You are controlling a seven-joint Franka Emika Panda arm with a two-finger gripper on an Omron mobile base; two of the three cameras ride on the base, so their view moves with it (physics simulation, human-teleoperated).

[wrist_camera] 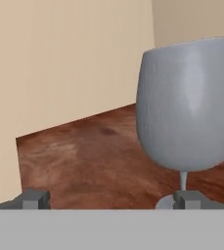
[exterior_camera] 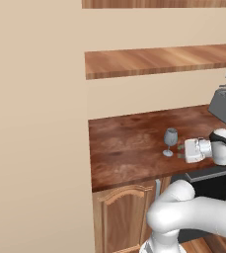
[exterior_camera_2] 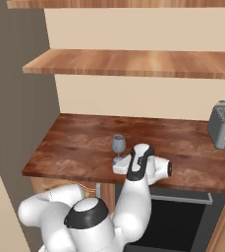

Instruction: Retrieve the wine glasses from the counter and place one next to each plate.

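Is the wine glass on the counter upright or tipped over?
Upright: the wine glass stands on its foot on the counter, bowl above stem.

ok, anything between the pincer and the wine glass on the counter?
Nothing visible. The pincer sits open beside the upright wine glass on the counter, with bare wood between them. In the hand view the glass is off toward one fingertip.
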